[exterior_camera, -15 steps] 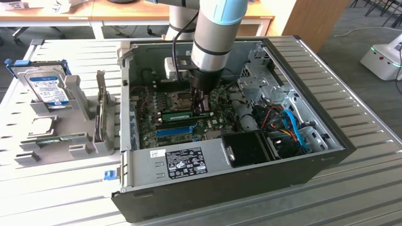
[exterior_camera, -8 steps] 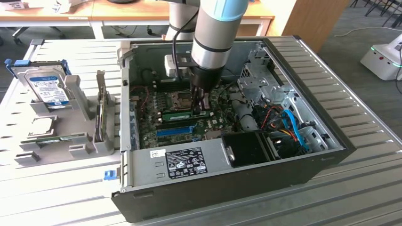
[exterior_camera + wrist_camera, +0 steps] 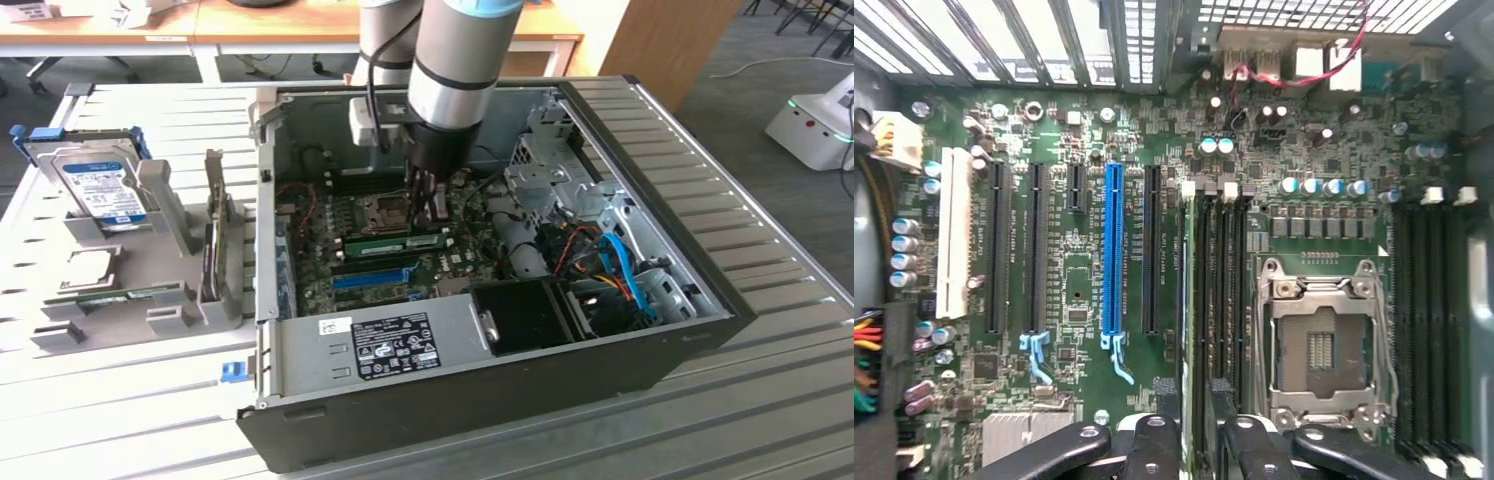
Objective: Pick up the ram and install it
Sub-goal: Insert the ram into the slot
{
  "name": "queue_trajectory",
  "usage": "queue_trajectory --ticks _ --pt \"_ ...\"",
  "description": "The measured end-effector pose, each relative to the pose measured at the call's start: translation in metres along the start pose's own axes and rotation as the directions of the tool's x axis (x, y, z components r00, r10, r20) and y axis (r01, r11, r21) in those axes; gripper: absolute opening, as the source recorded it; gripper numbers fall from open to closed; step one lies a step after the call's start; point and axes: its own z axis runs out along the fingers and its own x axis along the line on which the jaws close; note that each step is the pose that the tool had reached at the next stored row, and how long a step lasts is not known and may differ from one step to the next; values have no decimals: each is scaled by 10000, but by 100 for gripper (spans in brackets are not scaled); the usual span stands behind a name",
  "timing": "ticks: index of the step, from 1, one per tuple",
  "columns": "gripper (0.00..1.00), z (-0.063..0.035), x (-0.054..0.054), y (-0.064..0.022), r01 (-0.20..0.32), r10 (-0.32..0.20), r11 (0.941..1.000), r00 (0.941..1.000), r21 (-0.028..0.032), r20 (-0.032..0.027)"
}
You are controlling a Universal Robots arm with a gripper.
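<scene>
Ram (image 3: 394, 243) stands on its edge on the motherboard (image 3: 314, 215), right under the gripper (image 3: 431, 207). I cannot tell if the gripper is squeezing it or not. It looks like the pushing-in step. The stick has to go straight down, with both ends even.

— What colours is the motherboard (image 3: 1074, 300) showing?
— Deep green, with black slots striping it. One slot strip (image 3: 1113, 250) is shining bright blue, and another (image 3: 954, 245) is showing white.
— And the ram (image 3: 394, 243)?
— It's showing green with a paler patch.
— How is the case (image 3: 534, 400) looking?
— Black outside, grey inside, and it's wearing a black label (image 3: 394, 345) with white print.
— Anything else standing out?
— The hard drive (image 3: 100, 185) is gleaming silver under a blue label. The table (image 3: 761, 180) is running in pale grey ridges. The arm (image 3: 454, 70) is showing silver-grey with a light blue band, and the gripper (image 3: 1199, 435) is showing black.
</scene>
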Motion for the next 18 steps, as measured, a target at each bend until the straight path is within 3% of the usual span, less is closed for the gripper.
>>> queue_trajectory --ticks 18 --pt "25 -614 -42 38 0 0 10000 10000 -1 -2"
